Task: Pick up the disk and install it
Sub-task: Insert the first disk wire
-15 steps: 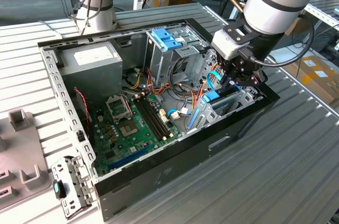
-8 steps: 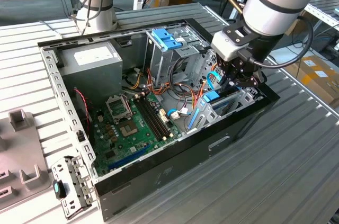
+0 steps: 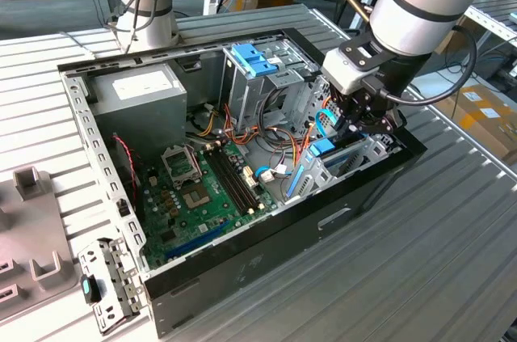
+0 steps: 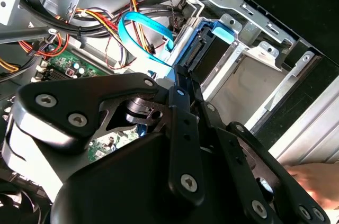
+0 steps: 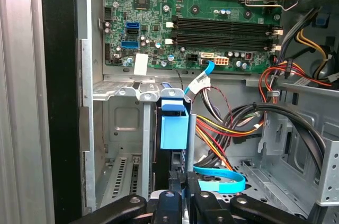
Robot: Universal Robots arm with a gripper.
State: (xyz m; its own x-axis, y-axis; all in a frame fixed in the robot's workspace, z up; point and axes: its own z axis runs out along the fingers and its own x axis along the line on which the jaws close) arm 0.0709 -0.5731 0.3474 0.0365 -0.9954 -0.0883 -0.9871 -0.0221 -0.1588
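Observation:
The disk stands on edge in the metal drive bay at the front corner of the open computer case, on the exterior view's right. Its light-blue carrier rail shows between the bay's walls, and again in the second wrist view. My gripper hangs just above the bay. Its black fingers lie together, shut, with their tips at the carrier's end. In the first wrist view the fingertips sit right behind the blue rail. I see nothing clamped between them.
The case holds a green motherboard, a grey power supply, a blue-topped drive cage and bundles of cables. A light-blue flat cable loops beside the bay. A person's hand rests outside the case. A loose bracket lies at the front.

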